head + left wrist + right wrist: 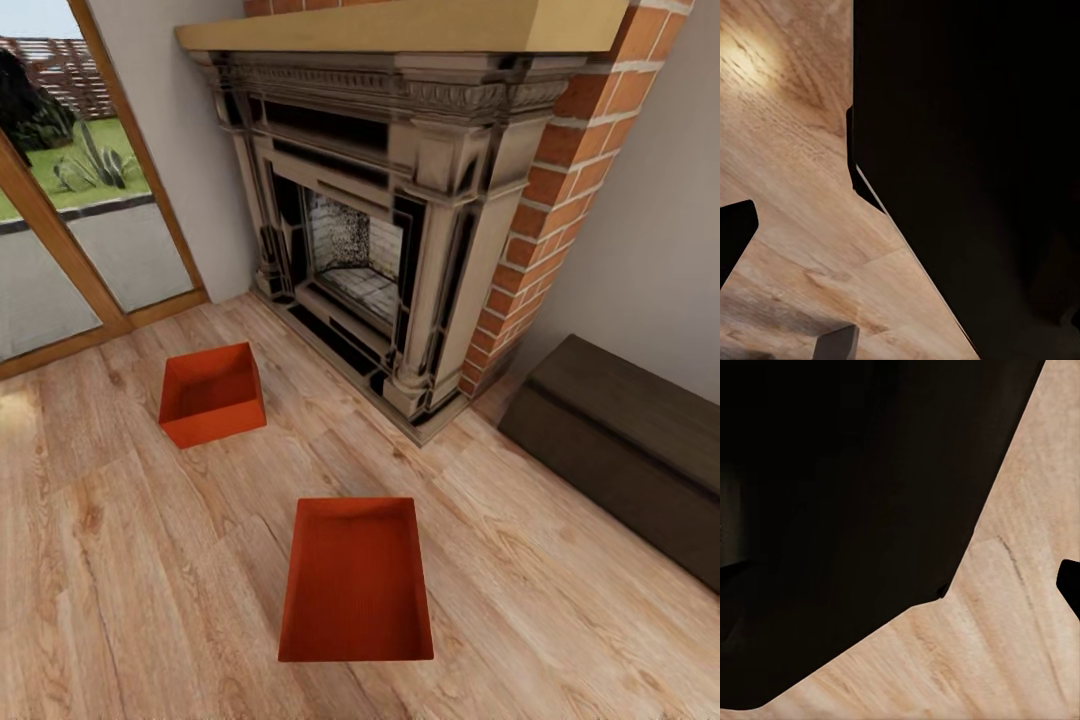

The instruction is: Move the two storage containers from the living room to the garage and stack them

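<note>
Flanking two storage containers (211,394), fireplace (400,210), dark chest (625,440), pincer states perhaps unreadable

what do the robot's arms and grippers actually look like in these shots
Little of them shows. In the left wrist view, a large matte black angular body with a stepped edge, plus dark tips at the frame edge. The right wrist view has a similar black faceted body. No cables or markings are visible; jaws cannot be made out.
</note>
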You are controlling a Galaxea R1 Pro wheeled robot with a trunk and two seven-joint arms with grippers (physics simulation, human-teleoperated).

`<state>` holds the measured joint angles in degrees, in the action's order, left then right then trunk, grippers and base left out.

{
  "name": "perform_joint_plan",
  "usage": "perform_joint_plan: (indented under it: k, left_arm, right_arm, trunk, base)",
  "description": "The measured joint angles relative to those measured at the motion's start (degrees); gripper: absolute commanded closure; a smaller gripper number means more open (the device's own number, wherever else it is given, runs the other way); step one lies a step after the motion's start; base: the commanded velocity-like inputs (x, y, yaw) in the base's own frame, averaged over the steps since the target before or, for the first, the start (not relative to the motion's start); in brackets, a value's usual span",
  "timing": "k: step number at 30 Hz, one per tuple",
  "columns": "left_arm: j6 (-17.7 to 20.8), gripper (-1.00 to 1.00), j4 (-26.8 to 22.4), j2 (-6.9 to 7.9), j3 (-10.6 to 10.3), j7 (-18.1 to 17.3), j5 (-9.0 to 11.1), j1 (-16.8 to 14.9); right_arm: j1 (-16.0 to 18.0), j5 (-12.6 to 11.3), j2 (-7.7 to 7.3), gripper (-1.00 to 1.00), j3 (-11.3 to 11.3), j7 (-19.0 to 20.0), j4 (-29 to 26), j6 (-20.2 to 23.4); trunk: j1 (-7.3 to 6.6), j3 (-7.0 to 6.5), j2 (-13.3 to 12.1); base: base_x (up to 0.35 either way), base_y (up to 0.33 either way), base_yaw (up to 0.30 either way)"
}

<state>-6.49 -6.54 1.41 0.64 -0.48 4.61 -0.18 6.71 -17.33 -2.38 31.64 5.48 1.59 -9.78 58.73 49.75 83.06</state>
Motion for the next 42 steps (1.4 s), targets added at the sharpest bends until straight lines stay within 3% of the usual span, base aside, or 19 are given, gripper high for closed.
perform_joint_plan:
  k: [32, 37, 42]
  left_arm:
    - [0.1, -1.0, -0.31, -0.07, -0.18, -0.05, -0.23, 0.0]
    - [0.68, -1.0, -5.36, -0.35, -0.28, -0.19, -0.3, -0.03]
    - [5.27, -1.0, -15.58, 0.05, -0.33, -0.3, -0.39, -0.02]
  right_arm:
    - [0.0, 0.51, 0.4, -1.0, 0.34, -0.41, -0.03, 0.03]
    - [-0.01, 0.54, 0.15, -1.0, 0.33, -0.47, -2.2, -0.07]
    - [-0.18, 0.41, -1.72, -1.0, 0.26, -2.64, -13.02, 1.13]
  trunk:
    - [0.0, 0.02, 0.0]
    - [0.0, 0.01, 0.0]
    - [0.0, 0.01, 0.0]
  base:
    - [0.0, 0.0, 0.0]
    - [0.0, 0.0, 0.0]
    - [0.0, 0.0, 0.0]
